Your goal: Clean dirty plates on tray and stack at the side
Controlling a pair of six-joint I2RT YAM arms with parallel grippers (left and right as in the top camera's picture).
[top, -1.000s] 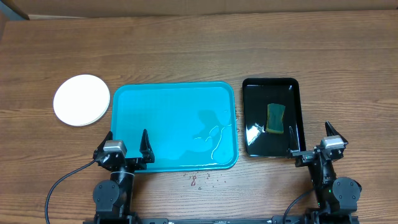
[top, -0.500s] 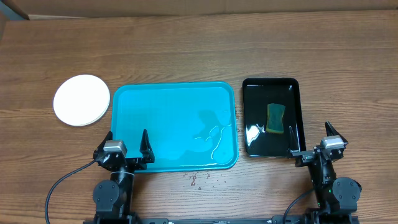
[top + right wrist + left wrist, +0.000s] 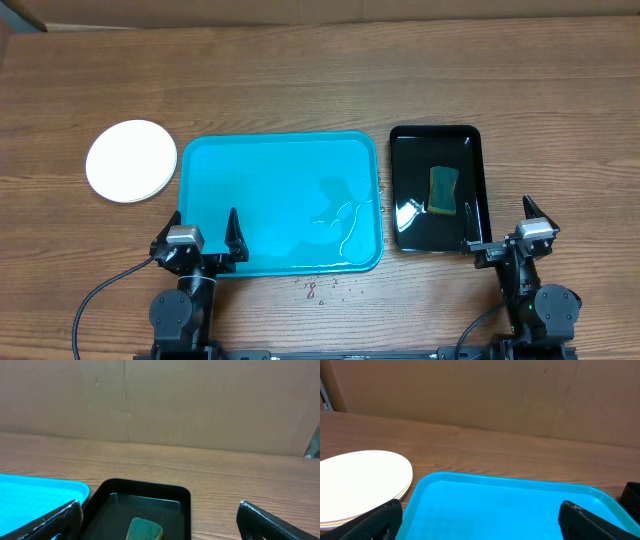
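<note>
From overhead I see the plates (image 3: 131, 161) sitting in 1 neat pile on the table (image 3: 300, 70), just beside the left end of the blue tray (image 3: 280, 137) and not touching it. The tray holds no plates, only a few streaks of water (image 3: 345, 222) near its right side. The top plate looks clean and white. In the left wrist view I can make out layered rims but cannot count them.

My left gripper (image 3: 205, 222) stands wide and empty over the tray's near rim. My right gripper (image 3: 498, 215) is just as wide and empty, at the near right corner of the black tray (image 3: 410, 132), where the sponge (image 3: 443, 189) lies.

I judge the work essentially finished, so the step is a clean park. I need not raise either arm before any sideways move, since the fingers are well above both tray rims, and I would leave the pile alone. The small specks (image 3: 315, 290) on the table in front of the blue tray may want a wipe.
</note>
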